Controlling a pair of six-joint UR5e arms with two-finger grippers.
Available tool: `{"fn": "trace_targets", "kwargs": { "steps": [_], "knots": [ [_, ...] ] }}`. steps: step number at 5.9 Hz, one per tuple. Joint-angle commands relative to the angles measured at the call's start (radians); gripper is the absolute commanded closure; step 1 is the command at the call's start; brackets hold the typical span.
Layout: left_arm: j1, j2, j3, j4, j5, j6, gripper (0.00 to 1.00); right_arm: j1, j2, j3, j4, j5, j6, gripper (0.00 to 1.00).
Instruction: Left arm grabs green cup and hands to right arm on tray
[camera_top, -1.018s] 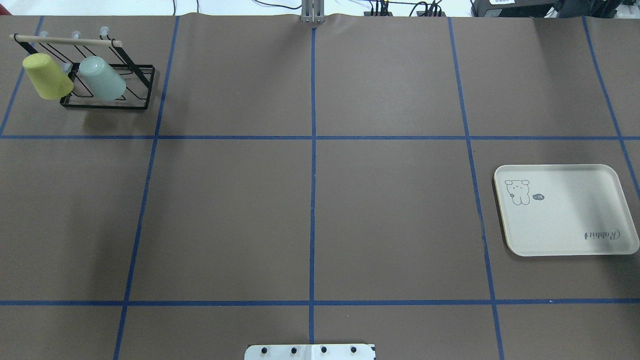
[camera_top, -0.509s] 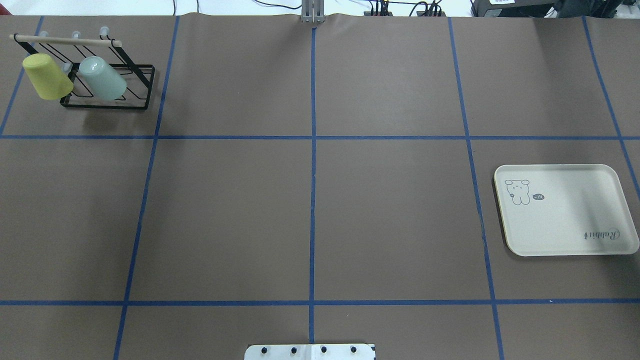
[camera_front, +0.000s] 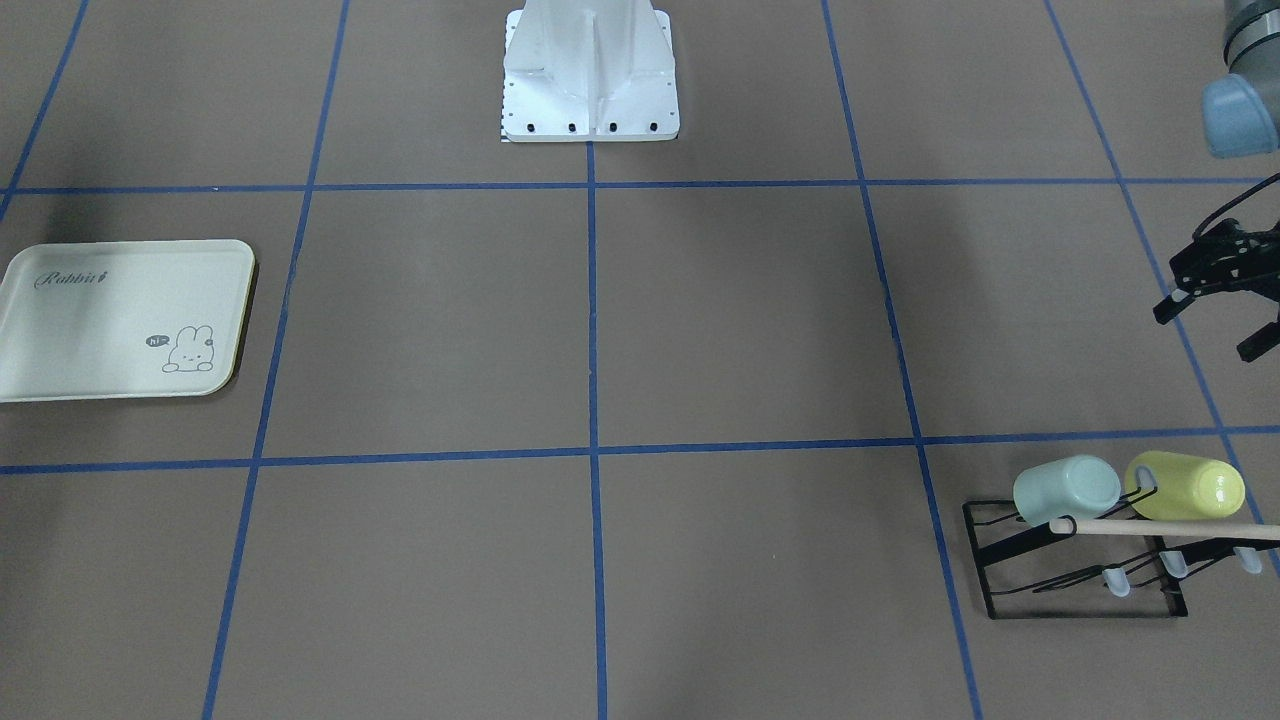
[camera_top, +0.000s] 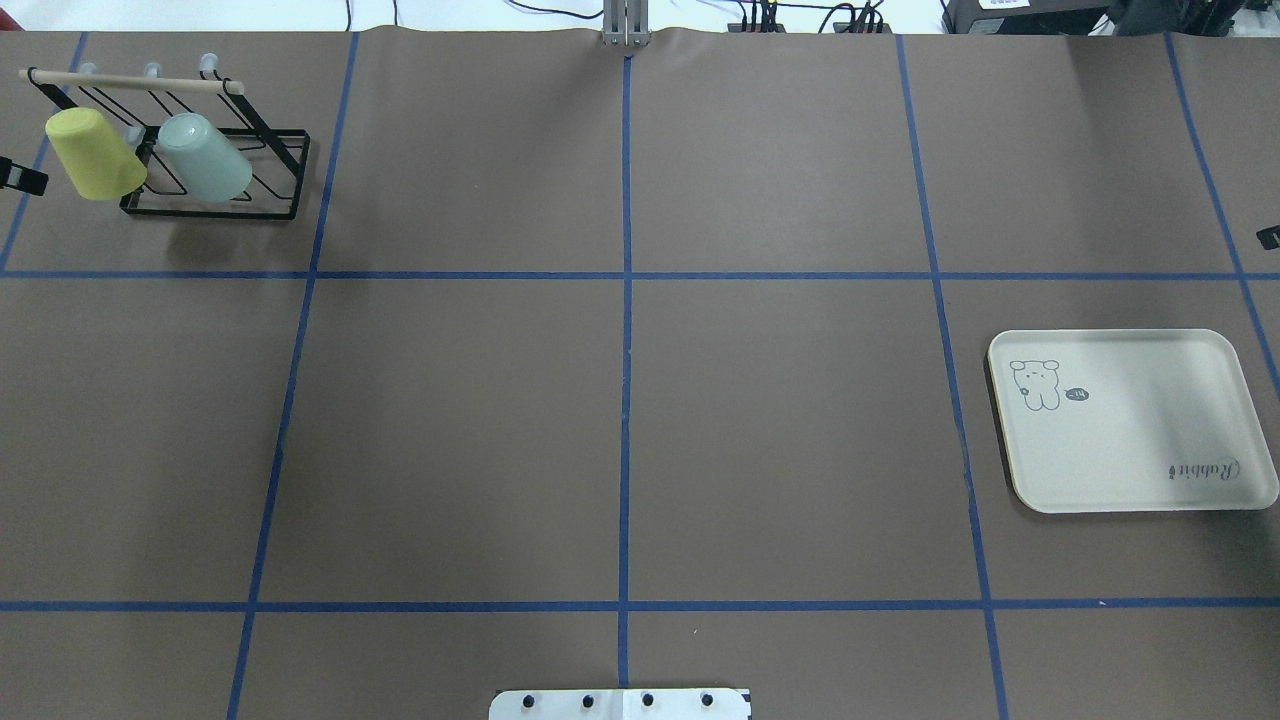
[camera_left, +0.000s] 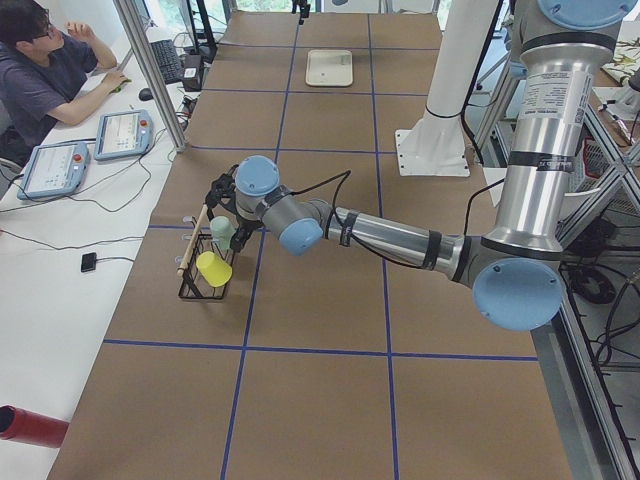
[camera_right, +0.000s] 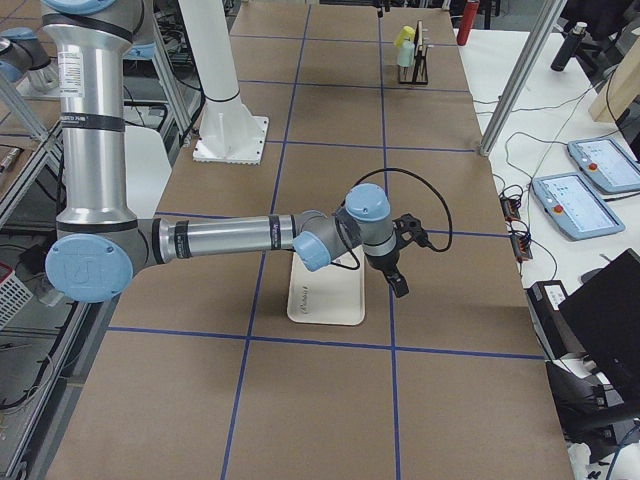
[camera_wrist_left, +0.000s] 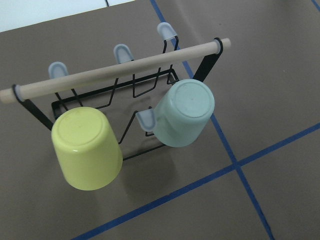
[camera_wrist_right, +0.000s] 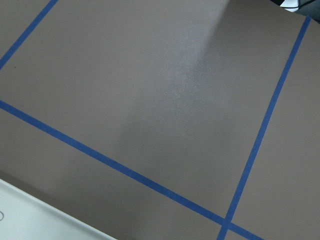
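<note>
The pale mint-green cup (camera_top: 205, 158) hangs mouth-down on a black wire rack (camera_top: 270, 207) at the far left, next to a yellow-green cup (camera_top: 95, 152). The left wrist view looks down on the green cup's base (camera_wrist_left: 182, 114). My left gripper (camera_front: 1215, 325) is open and empty, in the air on the robot's side of the rack, apart from both cups. Only a black tip of it (camera_top: 20, 178) shows at the overhead view's left edge. The cream tray (camera_top: 1130, 450) lies at the right. My right gripper (camera_right: 400, 272) hovers by the tray's outer side; it is open.
The rack has a wooden bar (camera_wrist_left: 115, 70) across its top and several capped pegs. The robot's white base (camera_front: 590, 70) stands at the table's near middle. An operator (camera_left: 45, 70) sits at a side desk beyond the rack end.
A black tip of the left gripper has come into the overhead view at the left edge, and a tip of the right gripper at the right edge. Cups, rack and tray have not moved.
</note>
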Motion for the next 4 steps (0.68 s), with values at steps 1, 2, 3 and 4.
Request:
{"fn": "trace_targets", "kwargs": {
  "steps": [1, 2, 3, 4],
  "knots": [
    [0.088, -0.081, 0.037, 0.007, 0.154, -0.135, 0.0, -0.002, 0.0, 0.0, 0.0, 0.0, 0.0, 0.0],
    [0.098, -0.153, 0.127, 0.005, 0.19, -0.142, 0.0, -0.002, 0.0, -0.002, 0.0, 0.0, 0.0, 0.0],
    [0.099, -0.208, 0.196, 0.005, 0.192, -0.14, 0.0, -0.003, 0.0, -0.002, 0.0, 0.0, 0.001, 0.0],
    [0.104, -0.254, 0.25, 0.004, 0.191, -0.136, 0.0, -0.003, 0.0, -0.002, 0.0, 0.0, 0.001, 0.0]
  ]
}}
